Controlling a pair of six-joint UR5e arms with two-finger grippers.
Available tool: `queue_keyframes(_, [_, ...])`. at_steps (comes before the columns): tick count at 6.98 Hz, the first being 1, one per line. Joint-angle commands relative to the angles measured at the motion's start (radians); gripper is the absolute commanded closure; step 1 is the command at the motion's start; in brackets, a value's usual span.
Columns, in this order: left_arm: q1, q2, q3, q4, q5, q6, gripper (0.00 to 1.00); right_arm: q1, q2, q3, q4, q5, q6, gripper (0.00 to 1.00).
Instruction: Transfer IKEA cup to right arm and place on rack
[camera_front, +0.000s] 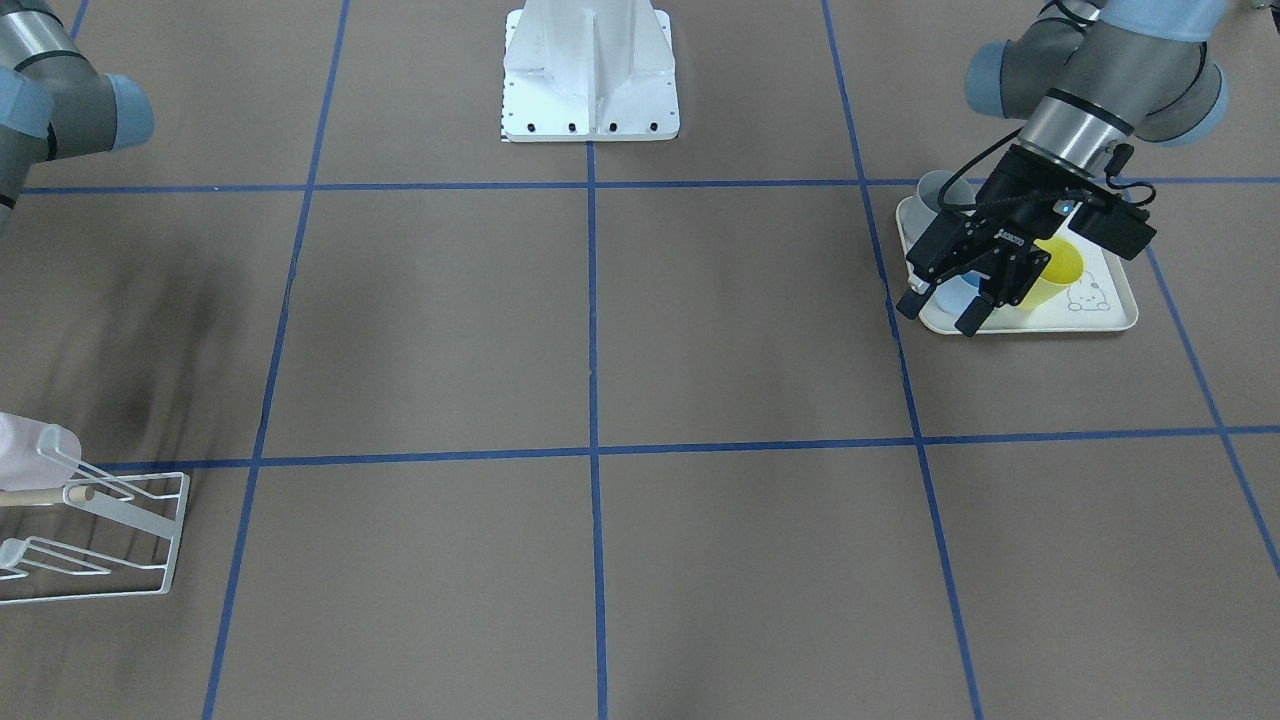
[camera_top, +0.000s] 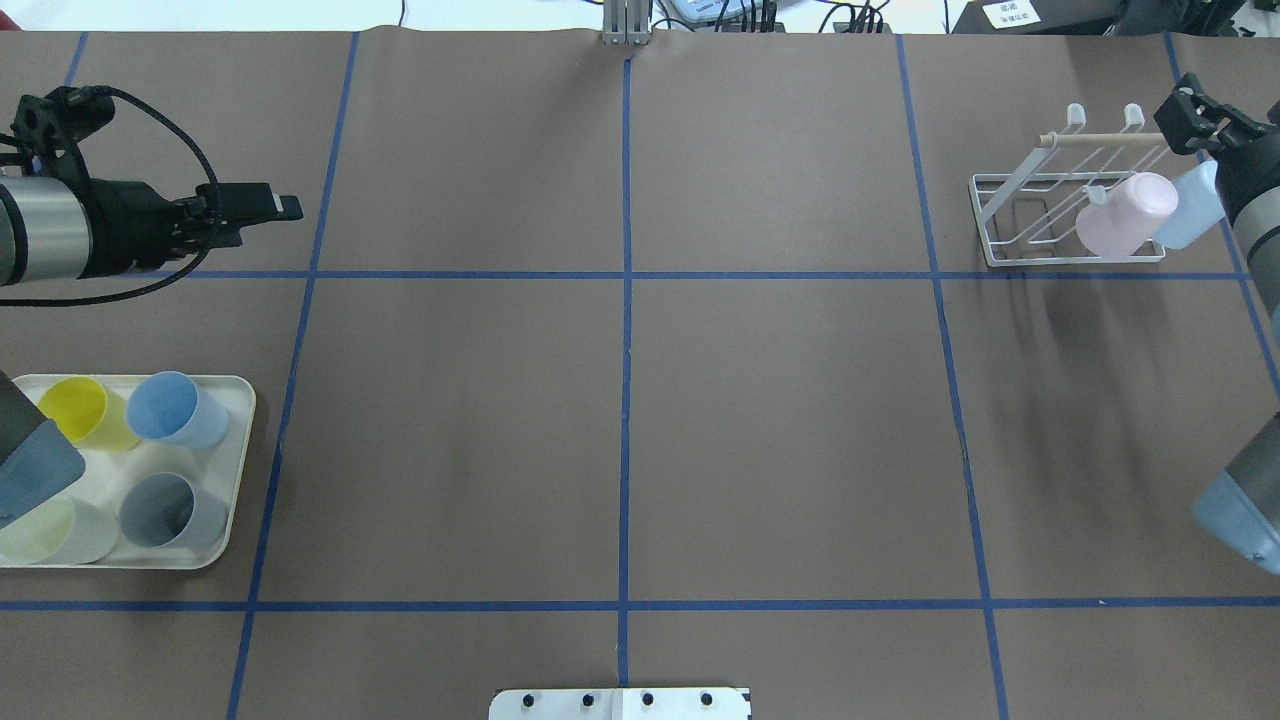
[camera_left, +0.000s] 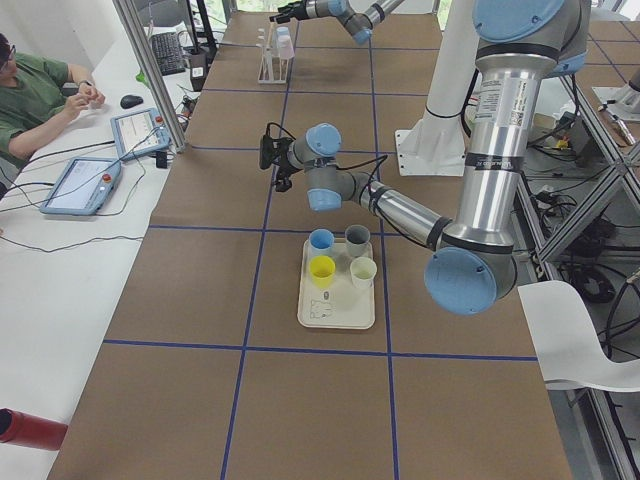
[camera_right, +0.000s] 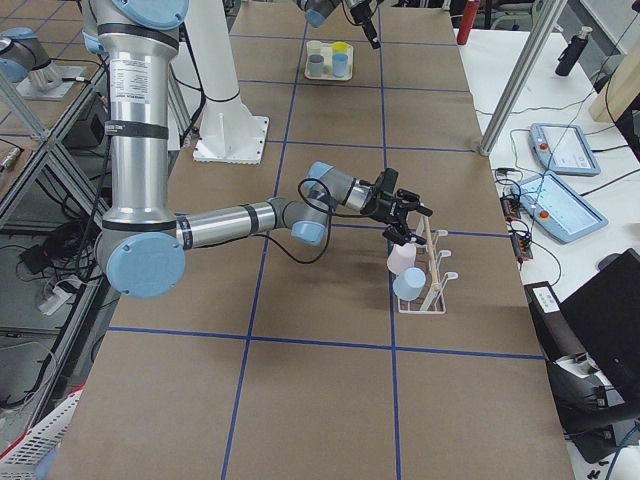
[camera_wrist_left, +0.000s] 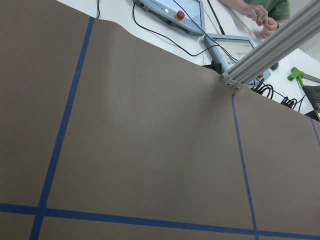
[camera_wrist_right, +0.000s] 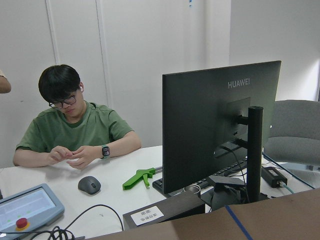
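two cups hang on the rack (camera_top: 1000, 215): one pink cup (camera_top: 1125, 225) and one light-blue cup (camera_top: 1190, 205), just beside each other, both tilted on the slanted prongs below the single wooden dowel (camera_top: 1100, 140). the rack stands at the bench's (camera_top: 780, 400) far right corner. my right gripper (camera_top: 1190, 118) hangs close over the dowel end of the rack, near the light-blue cup; whether its fingers are spread or closed i cannot tell, and the right wrist view shows only a room beyond the bench.

four more cups stand on the one cream tray (camera_top: 245, 430) by the bench's left edge, in two rows of two: a yellow cup (camera_top: 85, 412) and a blue cup (camera_top: 175, 410) on the far row, a pale green cup (camera_top: 55, 530) and a grey cup (camera_top: 170, 510) on the near row. that makes six cups.

my left gripper (camera_front: 938, 313) is in the air beyond the tray's far side, its two fingers spread apart with nothing between them.

past the bench's far edge one person (camera_wrist_right: 75, 130) in a green shirt sits at a white desk, beside one dark monitor (camera_wrist_right: 220, 125).
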Motion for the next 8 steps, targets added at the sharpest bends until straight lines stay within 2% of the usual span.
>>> queue_keyframes(1, [-0.087,0.101,0.001,0.001,-0.112,0.134,0.00,0.004,-0.021,0.097,0.001,0.109,0.049,0.00])
queue_keyframes(3, [-0.218,0.259,0.001,0.001,-0.259,0.333,0.00,-0.001,-0.009,0.134,0.003,0.240,0.185,0.00])
queue_keyframes(5, [-0.377,0.370,-0.014,0.054,-0.454,0.424,0.00,-0.002,0.008,0.197,-0.002,0.378,0.318,0.00])
queue_keyframes(7, [-0.361,0.505,-0.028,0.058,-0.458,0.433,0.00,-0.004,0.061,0.208,0.001,0.519,0.492,0.00])
queue_keyframes(8, [-0.296,0.578,-0.064,0.061,-0.447,0.425,0.00,-0.007,0.081,0.208,0.001,0.556,0.527,0.00])
